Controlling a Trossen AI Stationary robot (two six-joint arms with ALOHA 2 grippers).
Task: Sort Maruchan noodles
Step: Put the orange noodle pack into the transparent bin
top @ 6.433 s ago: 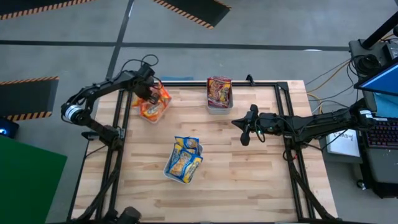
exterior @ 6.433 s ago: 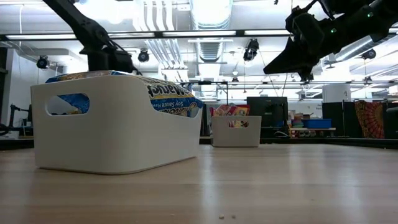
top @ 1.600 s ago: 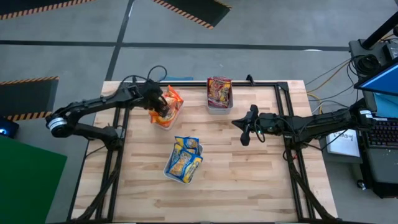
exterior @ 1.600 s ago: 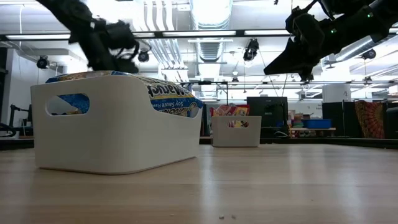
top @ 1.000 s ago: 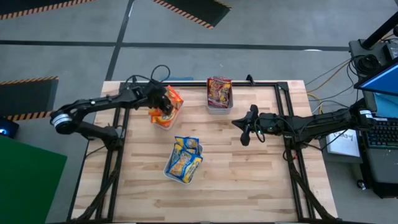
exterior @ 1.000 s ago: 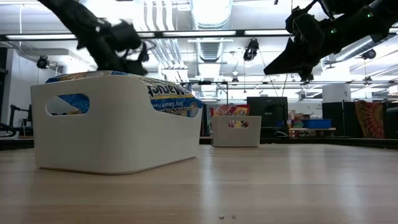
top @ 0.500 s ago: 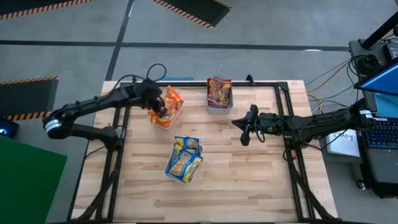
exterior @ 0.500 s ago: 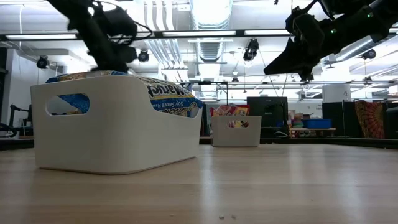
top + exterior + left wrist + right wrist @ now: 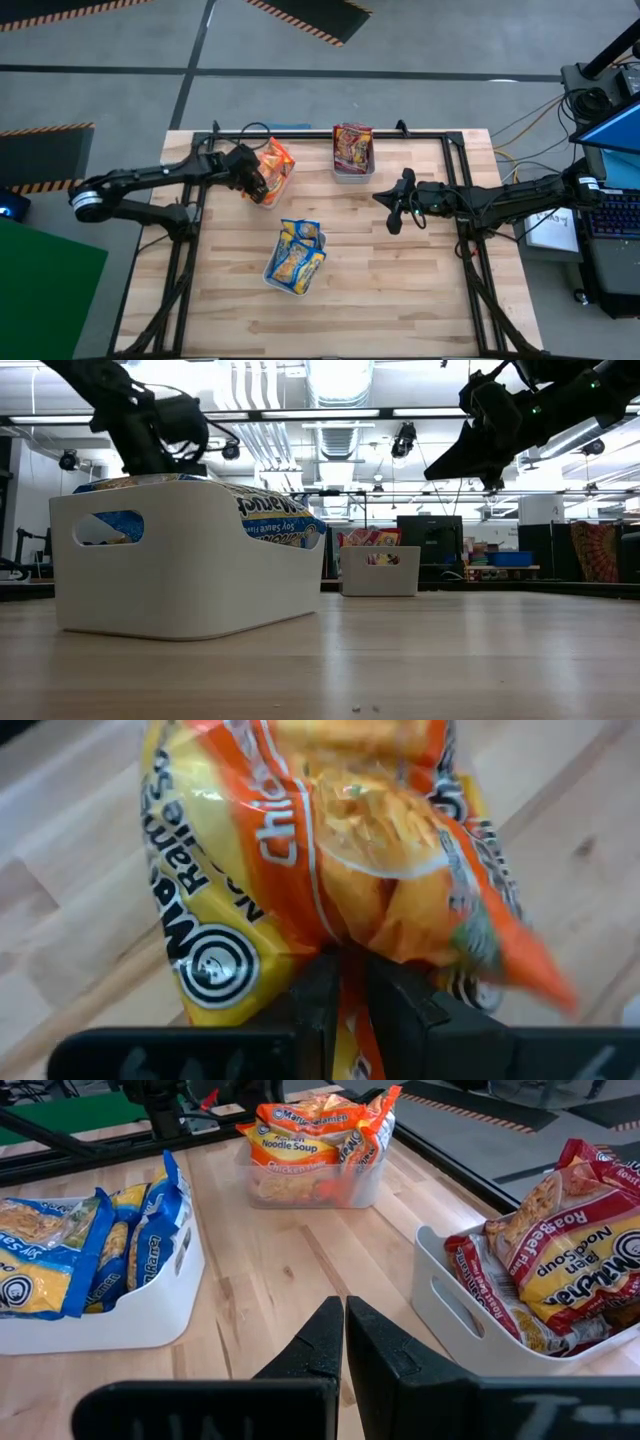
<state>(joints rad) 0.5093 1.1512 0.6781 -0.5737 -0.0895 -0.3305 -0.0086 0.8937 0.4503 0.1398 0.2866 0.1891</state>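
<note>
My left gripper [image 9: 258, 183] is at the table's far left, shut on an orange Maruchan packet [image 9: 340, 850] at the clear tray [image 9: 266, 195] that holds the orange packets [image 9: 276, 160]. The red packets [image 9: 352, 145] sit in a white bin at the far middle. The blue-and-yellow packets [image 9: 296, 258] fill a white bin [image 9: 190, 560] at the middle. My right gripper [image 9: 393, 212] hovers shut right of centre, touching nothing; its wrist view shows its closed fingers [image 9: 343, 1330]. In the low view the white bin hides the left gripper's fingertips. My left gripper pinches the orange packet between its two fingers [image 9: 318, 988], at a crinkled fold of the wrapper near one edge [image 9: 345, 952]. The fingers come from the table's left, slanting down. The packet spreads out beyond the fingertips over the wood; whether it rests on the tray I cannot tell.
Bare wood lies on the table's near half and between the bins [image 9: 400, 290]. A black frame rail [image 9: 300, 131] runs along the far edge. Beyond the right edge are cables, a keyboard and a monitor [image 9: 615, 140].
My left gripper, still shut on the orange packet, has drawn a short way toward the table's middle. The tray and the other bins have stayed where they were.
</note>
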